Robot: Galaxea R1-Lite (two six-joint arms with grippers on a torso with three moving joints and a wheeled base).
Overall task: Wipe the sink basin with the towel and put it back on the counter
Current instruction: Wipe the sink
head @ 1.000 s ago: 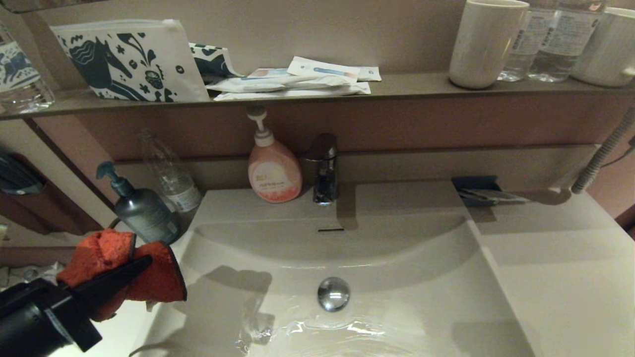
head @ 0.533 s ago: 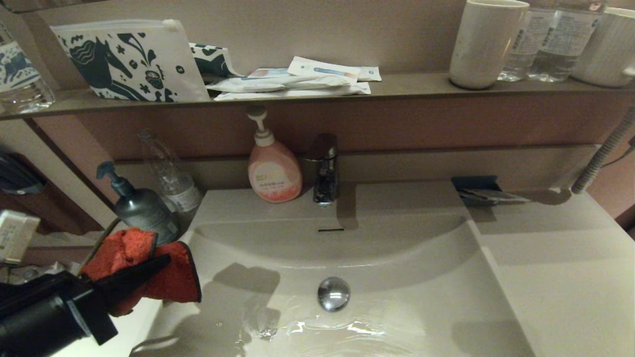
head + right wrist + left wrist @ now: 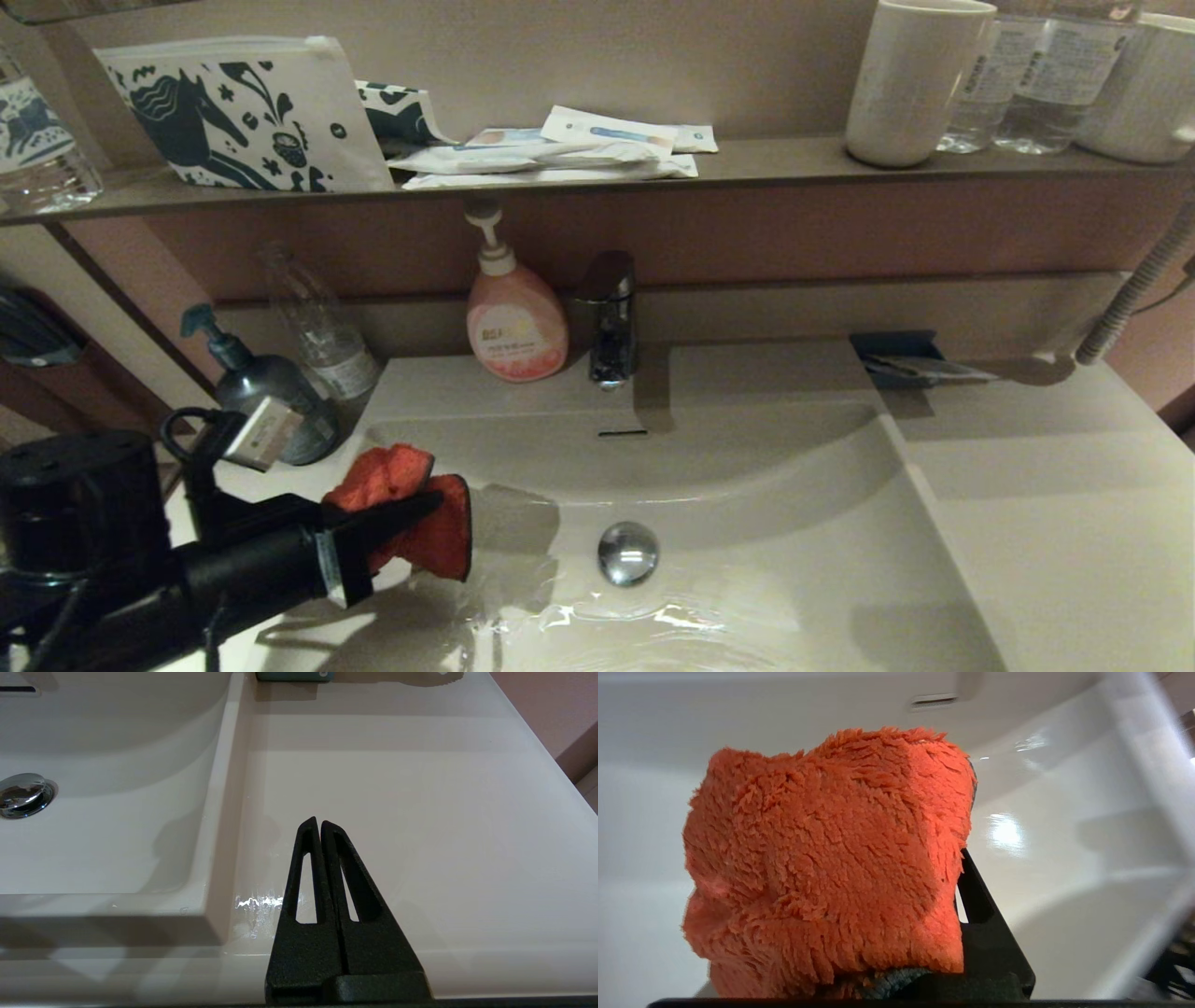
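My left gripper (image 3: 411, 523) is shut on the red-orange towel (image 3: 411, 509), holding it bunched over the left part of the sink basin (image 3: 747, 523). In the left wrist view the towel (image 3: 831, 858) fills the middle and hides one finger; the other black finger (image 3: 985, 914) shows beside it, with the basin wall and overflow slot (image 3: 934, 701) beyond. The chrome drain stopper (image 3: 627, 553) lies to the towel's right. My right gripper (image 3: 319, 823) is shut and empty, parked low over the counter (image 3: 397, 788) right of the basin; the head view does not show it.
A pink soap pump (image 3: 515, 322) and the chrome tap (image 3: 609, 317) stand behind the basin. A dark pump bottle (image 3: 266, 392) and a clear bottle (image 3: 322, 327) stand at the left rim. A dark soap dish (image 3: 901, 359) sits back right. The shelf above carries cups, bottles and packets.
My left arm has swung right and forward, carrying the towel from over the left counter edge to over the basin's left side. The right arm has not moved.
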